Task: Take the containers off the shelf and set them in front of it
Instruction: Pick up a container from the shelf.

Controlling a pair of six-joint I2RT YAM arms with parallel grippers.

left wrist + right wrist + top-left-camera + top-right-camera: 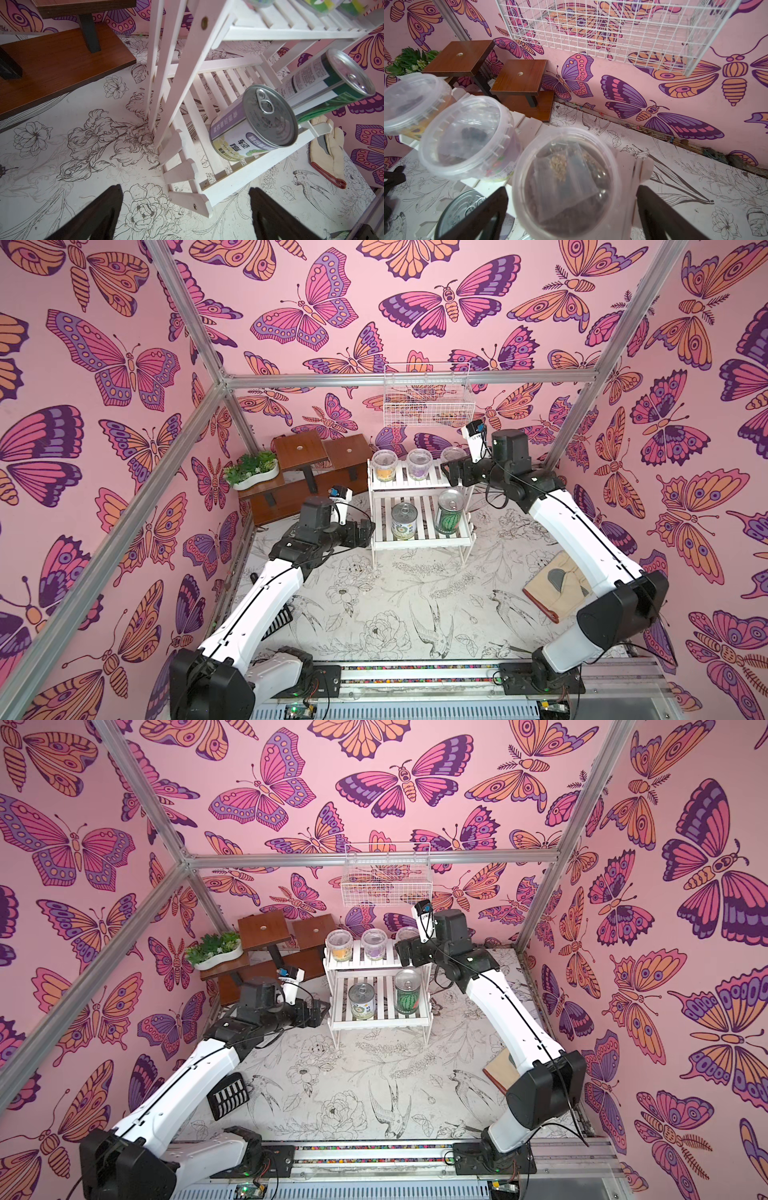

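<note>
The white slatted shelf [419, 485] [376, 969] stands at the back of the table. Its top tier holds three clear lidded cups: yellow [383, 466], purple [419, 464] and a third [453, 454] partly hidden by my right gripper [449, 472]. In the right wrist view that third cup [566, 182] sits between the open fingers [658, 212]. On the lower tier stand a white-green can [404, 521] [253, 122] and a watermelon can [451, 512] [332, 83]. My left gripper [368, 533] [185, 189] is open and empty by the lower tier's left end.
A brown stepped stand [316, 472] with a white planter [253, 472] is left of the shelf. A white wire basket [428, 393] hangs on the back wall above it. A beige glove [557, 589] lies at the right under my right arm.
</note>
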